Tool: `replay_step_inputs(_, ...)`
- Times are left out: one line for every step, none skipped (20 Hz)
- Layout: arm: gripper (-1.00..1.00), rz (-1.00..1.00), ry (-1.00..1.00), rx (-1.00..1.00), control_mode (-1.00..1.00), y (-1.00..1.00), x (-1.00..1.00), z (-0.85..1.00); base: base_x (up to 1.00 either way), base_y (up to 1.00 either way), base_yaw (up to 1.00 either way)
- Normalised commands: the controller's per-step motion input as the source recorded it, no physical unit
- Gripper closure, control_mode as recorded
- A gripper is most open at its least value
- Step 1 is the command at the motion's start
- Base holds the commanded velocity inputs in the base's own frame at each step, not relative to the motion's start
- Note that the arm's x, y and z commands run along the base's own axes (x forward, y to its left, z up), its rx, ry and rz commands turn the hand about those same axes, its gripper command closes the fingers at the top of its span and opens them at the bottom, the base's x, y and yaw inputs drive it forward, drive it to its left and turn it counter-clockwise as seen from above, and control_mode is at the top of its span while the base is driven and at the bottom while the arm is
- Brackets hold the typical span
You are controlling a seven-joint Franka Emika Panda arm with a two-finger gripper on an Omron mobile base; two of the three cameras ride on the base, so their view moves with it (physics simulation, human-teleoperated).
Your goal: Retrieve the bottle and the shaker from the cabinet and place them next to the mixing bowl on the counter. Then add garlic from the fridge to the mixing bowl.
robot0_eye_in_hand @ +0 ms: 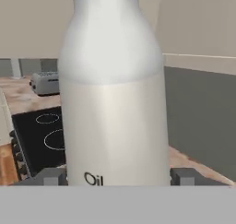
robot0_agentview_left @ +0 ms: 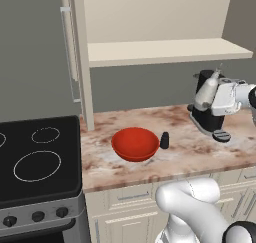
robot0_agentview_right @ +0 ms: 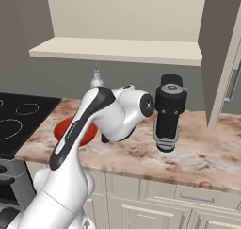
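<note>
Hand view bottle [robot0_eye_in_hand: 113, 94] label "Oil", left base view shaker [robot0_agentview_left: 164, 140] beside mixing bowl [robot0_agentview_left: 135, 143]

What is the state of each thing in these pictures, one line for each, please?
pincer: shut on the oil bottle, above the counter.
oil bottle: held off the counter, tilted.
shaker: standing on the counter, right beside the bowl.
red mixing bowl: upright on the counter, looks empty.
cabinet: open, shelf bare.
coffee machine: standing on the counter.

A black coffee machine [robot0_agentview_left: 209, 114] stands on the bench; a black stovetop [robot0_agentview_left: 37, 159] lies alongside, a toaster [robot0_eye_in_hand: 45, 82] beyond.
</note>
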Motion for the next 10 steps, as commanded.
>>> replay_step_inputs(1.0, 0.2, 0.01, -0.14, -1.0, 0.26, -0.01, -0.79, 0.0, 0.0, 0.0)
replay_step_inputs(1.0, 0.18, 0.02, -0.15, -1.0, 0.23, 0.0, -0.76, 0.0, 0.0, 0.0)
replay_step_inputs(1.0, 0.15, 0.05, -0.17, -1.0, 0.23, 0.0, -0.68, 0.0, 0.0, 0.0)
replay_step_inputs(1.0, 0.14, 0.08, -0.18, -1.0, 0.19, 0.0, -0.66, 0.0, 0.0, 0.0)
replay_step_inputs(1.0, 0.13, 0.09, -0.16, -1.0, 0.14, 0.0, -0.61, 0.0, 0.0, 0.0)
replay_step_inputs(1.0, 0.13, 0.09, -0.17, -1.0, 0.13, 0.0, -0.61, 0.0, 0.0, 0.0)
replay_step_inputs(1.0, 0.11, 0.05, -0.15, -1.0, 0.12, 0.0, -0.65, 0.0, 0.0, 0.0)
replay_step_inputs(1.0, 0.09, 0.07, -0.15, -1.0, 0.14, 0.0, -0.66, 0.0, 0.0, 0.0)
replay_step_inputs(1.0, 0.07, 0.08, -0.15, -1.0, 0.18, 0.0, -0.64, 0.0, 0.0, 0.0)
replay_step_inputs(1.0, 0.04, 0.08, -0.14, -1.0, 0.15, 0.0, -0.63, 0.0, 0.0, 0.0)
